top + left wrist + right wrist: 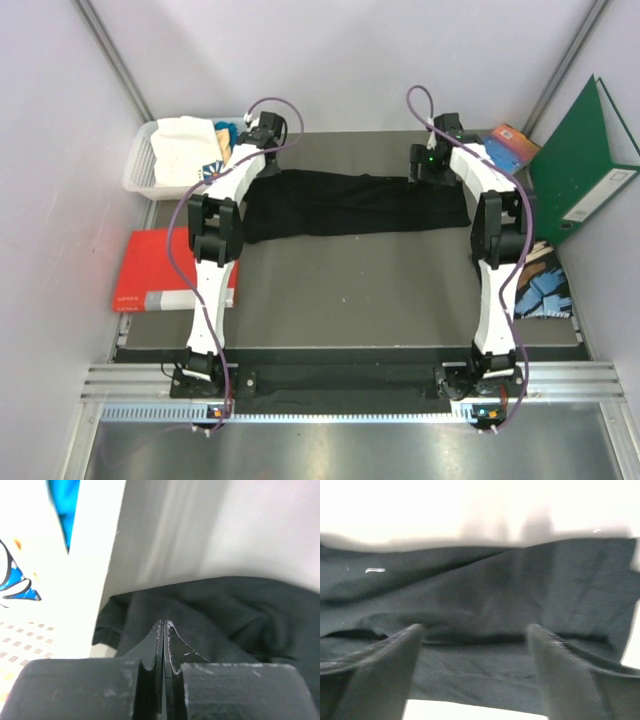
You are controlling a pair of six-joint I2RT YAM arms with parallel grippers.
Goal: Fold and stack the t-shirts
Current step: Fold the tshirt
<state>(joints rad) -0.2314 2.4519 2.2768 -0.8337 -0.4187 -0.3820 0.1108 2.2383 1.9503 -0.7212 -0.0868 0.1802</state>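
across the far table [380, 290], black t-shirt [350, 203] stretches left to right.

Looks like robot lab test cell, not home or shop. Left arm [210, 290] and right arm [497, 290] bolted by aluminium rail [580, 378] at near edge of dark table [350, 290]. Boxed in by plain pale walls [340, 60] and metal post [110, 50]. Office clutter at edges: green binder [580, 160], red book [160, 265], white basket [140, 165].
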